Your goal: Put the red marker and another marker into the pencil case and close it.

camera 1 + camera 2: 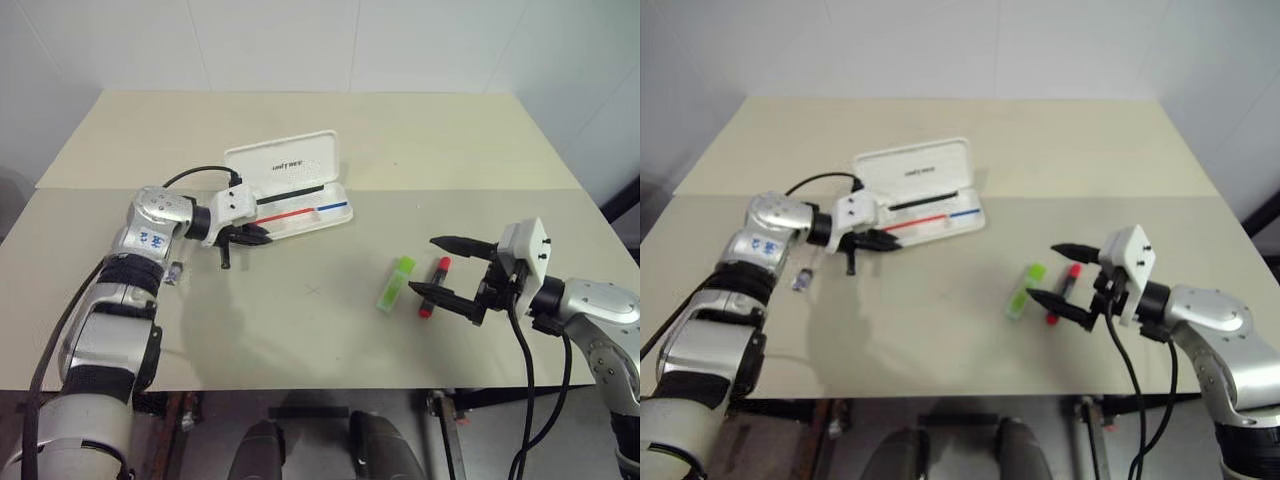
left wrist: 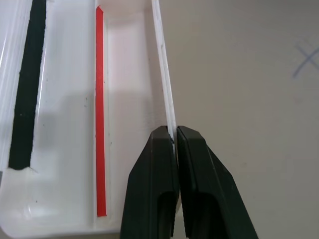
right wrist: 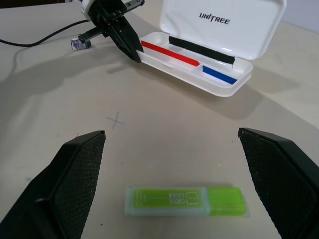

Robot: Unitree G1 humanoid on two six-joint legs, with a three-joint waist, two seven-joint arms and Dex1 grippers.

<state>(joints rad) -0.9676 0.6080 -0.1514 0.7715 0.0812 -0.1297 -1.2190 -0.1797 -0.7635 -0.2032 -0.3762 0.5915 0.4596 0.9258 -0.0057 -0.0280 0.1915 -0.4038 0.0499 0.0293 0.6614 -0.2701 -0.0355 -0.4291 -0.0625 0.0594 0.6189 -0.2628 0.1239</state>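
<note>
The white pencil case point(image 1: 300, 168) lies open at the table's middle back, lid raised, with red and blue stripes in its tray. My left gripper point(image 1: 262, 238) is shut on the thin front wall of the tray at its left end, and the left wrist view shows the wall pinched between the fingertips point(image 2: 160, 137). The light-green marker point(image 1: 395, 284) and the red marker point(image 1: 436, 280) lie side by side to the right. My right gripper point(image 1: 422, 264) hovers open just right of them, and the green marker point(image 3: 185, 201) lies between and ahead of its fingers.
A small clear-and-blue object point(image 1: 175, 272) lies by my left forearm, with a black cable point(image 1: 195, 175) looping behind it. A pencilled cross point(image 1: 315, 290) marks the table between case and markers. The table's front edge runs close below the markers.
</note>
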